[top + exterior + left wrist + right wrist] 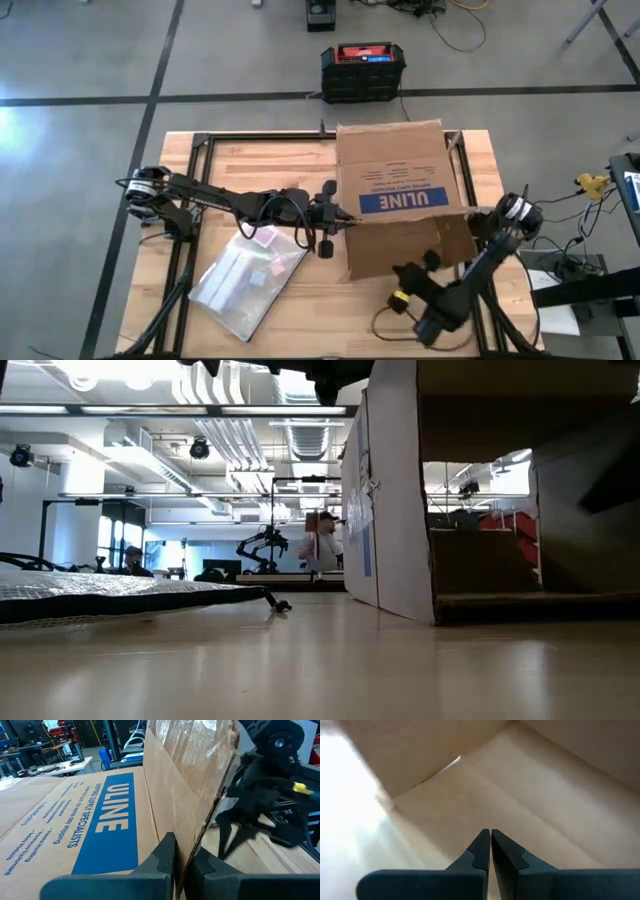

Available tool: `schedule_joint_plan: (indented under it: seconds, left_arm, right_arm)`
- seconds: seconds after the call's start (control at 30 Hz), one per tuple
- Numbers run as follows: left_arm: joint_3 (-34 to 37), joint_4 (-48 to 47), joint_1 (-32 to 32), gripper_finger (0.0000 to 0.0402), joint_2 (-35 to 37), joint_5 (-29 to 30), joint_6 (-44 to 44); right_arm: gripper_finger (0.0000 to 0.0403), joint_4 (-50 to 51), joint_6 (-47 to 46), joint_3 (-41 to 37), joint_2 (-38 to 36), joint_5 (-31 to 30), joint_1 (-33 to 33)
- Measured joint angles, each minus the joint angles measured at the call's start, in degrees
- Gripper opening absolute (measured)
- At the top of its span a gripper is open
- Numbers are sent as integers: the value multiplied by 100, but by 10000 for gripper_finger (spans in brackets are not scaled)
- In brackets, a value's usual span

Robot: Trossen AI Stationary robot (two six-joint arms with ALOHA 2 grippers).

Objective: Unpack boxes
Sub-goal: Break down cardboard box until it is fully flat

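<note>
Our left gripper [181, 854] was pinching the near flap edge of the cardboard box [400, 185], which lay on its side at the table's [250, 155] far right. Reaching inside the box from the right, our right gripper [491, 845] had its fingers pressed together, holding nothing.

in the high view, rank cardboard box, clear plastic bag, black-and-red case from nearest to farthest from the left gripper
1. Cardboard box: the left gripper pinches its flap edge.
2. Clear plastic bag: on the table below the left arm.
3. Black-and-red case: on the floor beyond the table.
</note>
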State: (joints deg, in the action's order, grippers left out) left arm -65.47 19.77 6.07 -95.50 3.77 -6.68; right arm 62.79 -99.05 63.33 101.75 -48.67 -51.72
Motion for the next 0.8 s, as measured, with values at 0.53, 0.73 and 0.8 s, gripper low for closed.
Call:
schedule_joint_plan:
  seconds: [0.53,0.73,0.8]
  left_arm:
    - [-2,-173,7,0,163,-213,27]
    - [2,-214,17,0,175,-329,173]
    - [2,-212,27,0,175,-329,186]
  right_arm:
    - [0,-904,-573,-1340,63,-1239,2230]
    - [0,-1155,-948,-1704,63,-1596,3062]
    - [0,-1363,-548,-1752,63,-1588,3443]
